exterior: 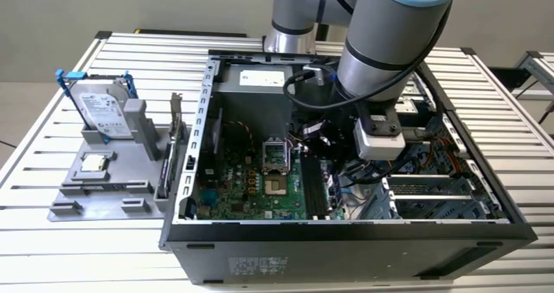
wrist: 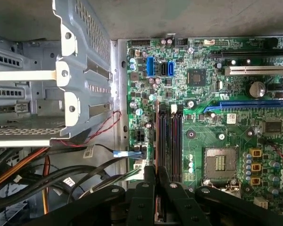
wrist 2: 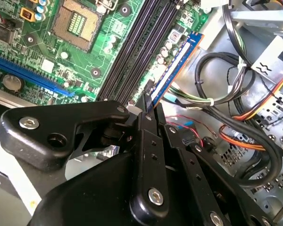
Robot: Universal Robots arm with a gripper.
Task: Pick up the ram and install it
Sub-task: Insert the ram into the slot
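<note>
The arm (exterior: 381,40) reaches down into the open case (exterior: 346,234), its wrist over the board (exterior: 251,183) beside the memory slots (exterior: 313,189). In the second wrist view the gripper (wrist 2: 148,106) has its fingers (wrist 2: 147,123) closed together on the ram (wrist 2: 172,70), a thin blue-edged stick that runs up and away from the tips toward one o'clock (along the outermost of the dark slots (wrist 2: 139,52), at the board's edge). Whether the stick is fully seated cannot be told.

In the first wrist view the fingers (wrist: 150,181) sit at the near end of the slots (wrist: 169,141), with the empty CPU socket (wrist: 220,162) just beside them at about three o'clock and a bundle of cables (wrist: 61,181) at nine o'clock.

Outside the case, toward the exterior view's left, a grey tray (exterior: 104,189) lies on the slatted table (exterior: 52,254). It holds an upright hard drive (exterior: 104,111) in a blue frame and, nearer, a small square chip (exterior: 93,163).
</note>
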